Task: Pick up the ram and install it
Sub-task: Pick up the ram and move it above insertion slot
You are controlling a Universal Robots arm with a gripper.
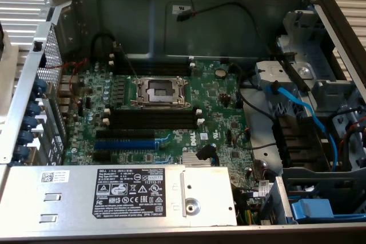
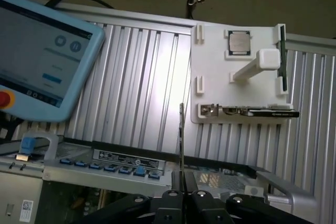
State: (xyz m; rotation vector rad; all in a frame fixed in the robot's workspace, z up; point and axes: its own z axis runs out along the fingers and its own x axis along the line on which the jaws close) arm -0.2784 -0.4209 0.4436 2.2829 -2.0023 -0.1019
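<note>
In the wrist view my gripper is shut on the ram, a thin dark stick seen edge-on that rises straight up from between the black fingers. It hangs above the rim of the open computer case. In the exterior view the motherboard lies in the case, with long black memory slots and their white end clips below the processor socket. More black slots lie above the socket.
A white holder on the ribbed metal table carries a processor chip, a dark card and an upright green stick. A blue-edged teach pendant lies beside it. The case holds a blue expansion slot, a power supply and blue cables.
</note>
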